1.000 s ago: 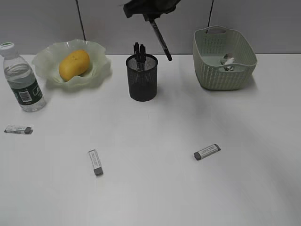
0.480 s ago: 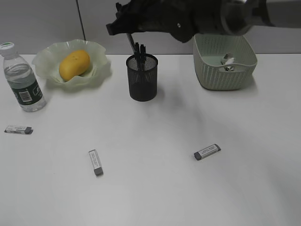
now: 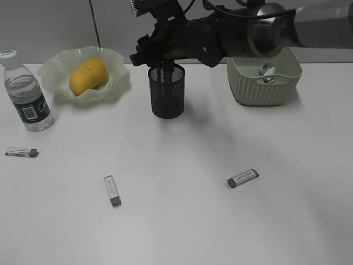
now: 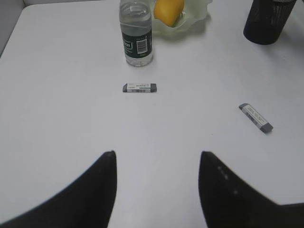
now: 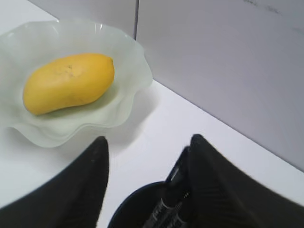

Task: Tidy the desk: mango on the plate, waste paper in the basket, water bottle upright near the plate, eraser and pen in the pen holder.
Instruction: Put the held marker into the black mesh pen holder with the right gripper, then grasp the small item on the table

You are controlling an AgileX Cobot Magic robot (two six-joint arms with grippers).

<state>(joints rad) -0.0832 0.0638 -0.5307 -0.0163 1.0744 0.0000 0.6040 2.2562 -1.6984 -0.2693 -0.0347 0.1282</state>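
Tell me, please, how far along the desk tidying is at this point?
Done: mango on the plate, waste paper in the basket, water bottle upright, pens in the pen holder. In hand: nothing; the right gripper hovers open above the holder. Left: three erasers on the desk.

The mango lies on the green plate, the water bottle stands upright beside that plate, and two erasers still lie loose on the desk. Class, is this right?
One detail is wrong: three erasers lie loose on the desk, not two: one near the water bottle, one in the middle, one to the right. The exterior view shows all three. The mango on the plate and the upright bottle are correct.
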